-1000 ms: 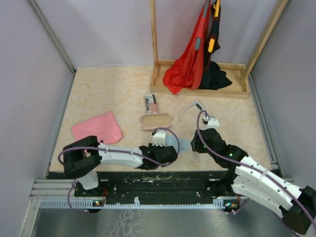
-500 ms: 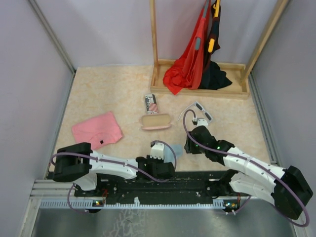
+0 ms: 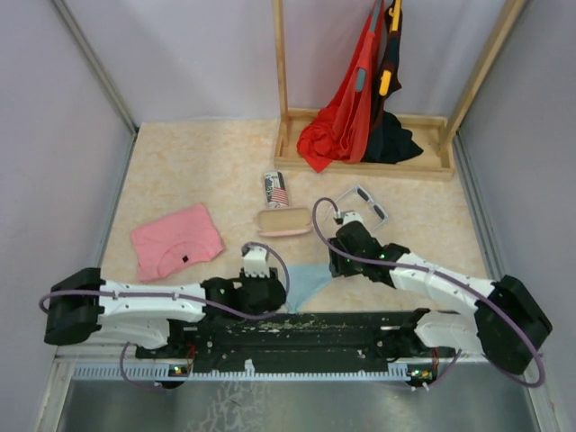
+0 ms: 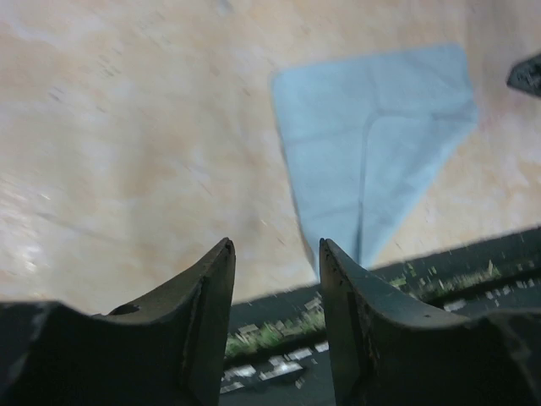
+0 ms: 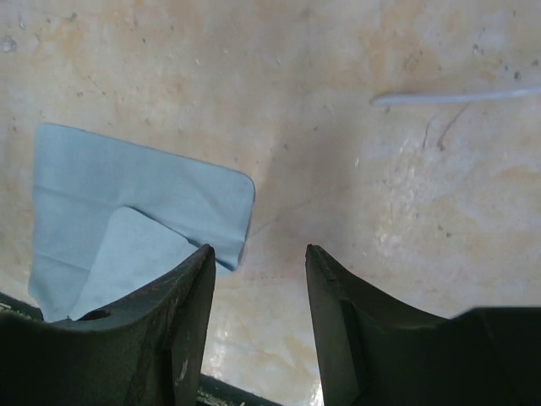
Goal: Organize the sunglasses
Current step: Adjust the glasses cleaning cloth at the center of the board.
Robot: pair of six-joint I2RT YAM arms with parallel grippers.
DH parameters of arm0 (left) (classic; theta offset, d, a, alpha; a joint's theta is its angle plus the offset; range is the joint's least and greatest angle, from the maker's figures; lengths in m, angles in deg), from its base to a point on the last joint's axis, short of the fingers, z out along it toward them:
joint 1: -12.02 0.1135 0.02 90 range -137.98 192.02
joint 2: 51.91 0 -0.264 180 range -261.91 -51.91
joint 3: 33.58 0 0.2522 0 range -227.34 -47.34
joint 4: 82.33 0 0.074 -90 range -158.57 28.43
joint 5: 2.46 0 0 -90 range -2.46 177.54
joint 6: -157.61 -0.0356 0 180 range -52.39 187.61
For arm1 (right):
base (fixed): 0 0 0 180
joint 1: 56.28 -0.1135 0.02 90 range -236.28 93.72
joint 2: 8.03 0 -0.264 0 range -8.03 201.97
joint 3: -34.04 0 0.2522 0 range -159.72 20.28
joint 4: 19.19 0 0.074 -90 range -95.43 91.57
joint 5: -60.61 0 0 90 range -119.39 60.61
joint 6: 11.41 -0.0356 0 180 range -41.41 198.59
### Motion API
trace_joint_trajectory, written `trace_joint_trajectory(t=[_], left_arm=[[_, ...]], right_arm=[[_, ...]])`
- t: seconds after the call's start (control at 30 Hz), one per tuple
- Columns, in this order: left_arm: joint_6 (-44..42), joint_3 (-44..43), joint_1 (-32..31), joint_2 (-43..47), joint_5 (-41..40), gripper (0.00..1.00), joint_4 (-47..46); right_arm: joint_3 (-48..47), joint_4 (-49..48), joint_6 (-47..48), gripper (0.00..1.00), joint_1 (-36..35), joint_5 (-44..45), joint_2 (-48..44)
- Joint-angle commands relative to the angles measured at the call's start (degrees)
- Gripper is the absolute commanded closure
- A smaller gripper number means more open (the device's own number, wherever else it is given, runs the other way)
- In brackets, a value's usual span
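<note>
Between the left jaws nothing is held: they are spread apart low over the table (image 4: 127, 127) at its near edge. A light-blue cloth (image 4: 372, 144) with one corner folded over is seen just ahead and to their right. The right jaws are also parted and empty, poised at the same cloth's opposite corner, with one tip overlapping its edge in the wrist view. Beyond the right arm, near but apart from it, the white-framed sunglasses (image 3: 364, 205) are laid on the table. Their long axis is slanted from far-left to near-right; which way the front faces cannot be told. An open pink glasses case (image 3: 283, 221) is set to their left, a flag-printed case (image 3: 276, 190) just beyond it, and a folded pink cloth (image 3: 177, 241) well to the left.
</note>
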Motion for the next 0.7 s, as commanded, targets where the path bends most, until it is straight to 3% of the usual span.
trace_joint_trajectory(t=[0.0, 0.27, 0.67], left_arm=[[-4.63, 4.72, 7.86, 6.46, -0.18, 0.50, -2.34], [-4.60, 9.77, 11.21, 17.76, -2.72, 0.52, 0.51], [-5.47, 11.11, 11.34, 20.12, -1.48, 0.55, 0.53]], right_arm=[[-7.68, -1.13, 4.75, 0.52, 0.11, -0.36, 6.24], [-15.29, 2.43, 7.23, 0.54, -1.45, 1.65, 16.44], [-19.58, 5.82, 6.88, 0.57, -4.65, 1.26, 24.85]])
